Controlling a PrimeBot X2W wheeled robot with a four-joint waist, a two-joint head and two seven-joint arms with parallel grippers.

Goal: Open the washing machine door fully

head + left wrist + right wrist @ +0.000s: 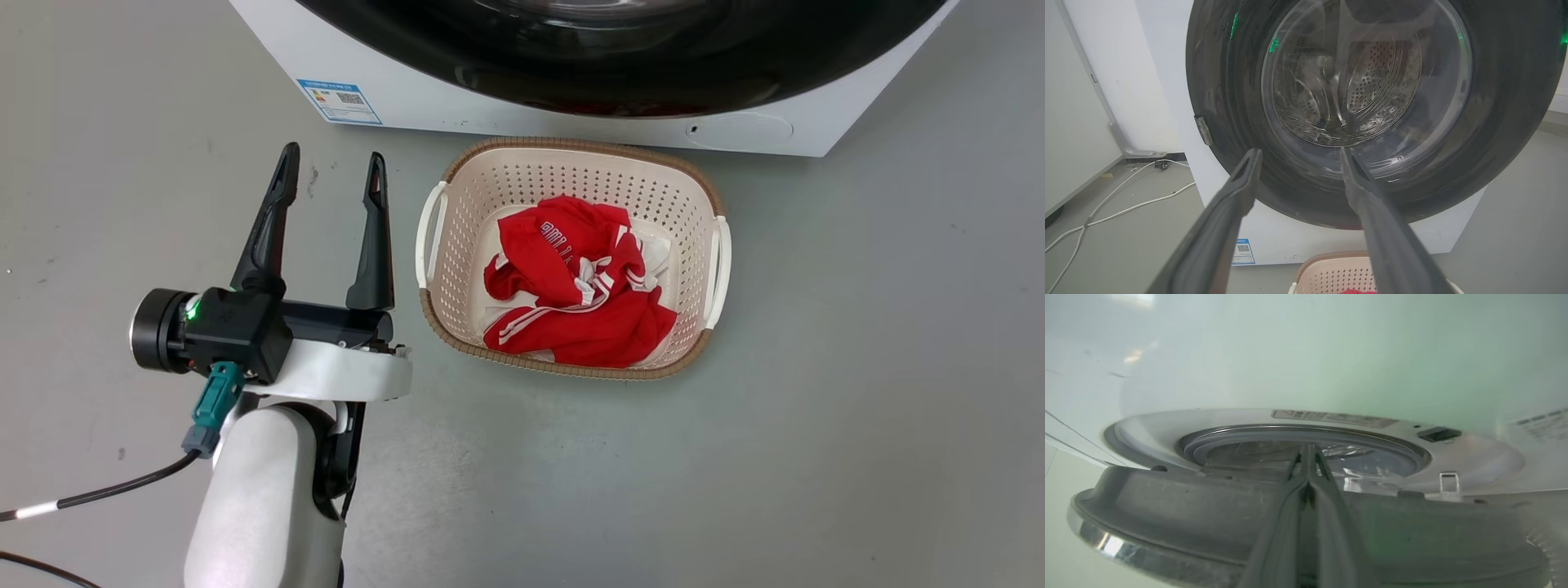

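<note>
no legible text; qr-code label [340,101] on white washing machine [457,102]

- The left claw [331,163] has two long, tapering black fingers [269,227] with slotted tips.
- Just behind the claw sits a black housing [237,322] with a green light [193,309].
- Further back, a teal plug [214,402] feeds a black cable [106,490].
- The forearm [261,498] is glossy white.

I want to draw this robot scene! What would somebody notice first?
The bright red clothes jump out first, heaped in the cream basket in front of the washer. Next comes the big round black door with its glass bowl, looming right ahead of the open left gripper.
</note>
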